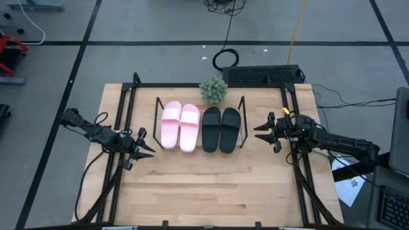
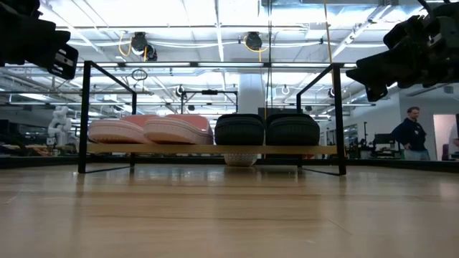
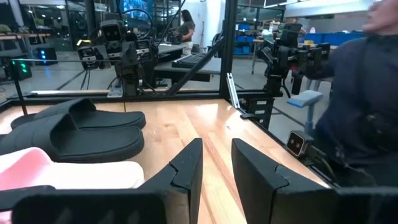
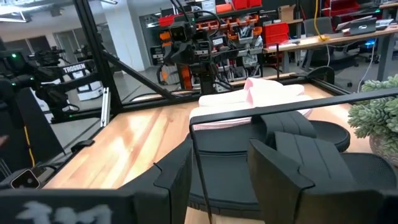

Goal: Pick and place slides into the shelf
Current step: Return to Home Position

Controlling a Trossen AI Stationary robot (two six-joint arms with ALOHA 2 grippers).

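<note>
We see the person (image 3: 367, 112) blurred and cut off at the edge. In the low view, the black slides (image 2: 292, 131) hide the plant's leaves.

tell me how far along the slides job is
Placing looks done: the pink pair and the black pair sit side by side on the shelf. Nothing is in hand: the left tool and right tool hang open and empty, one off each end of the shelf. Likely nothing remains.
</note>
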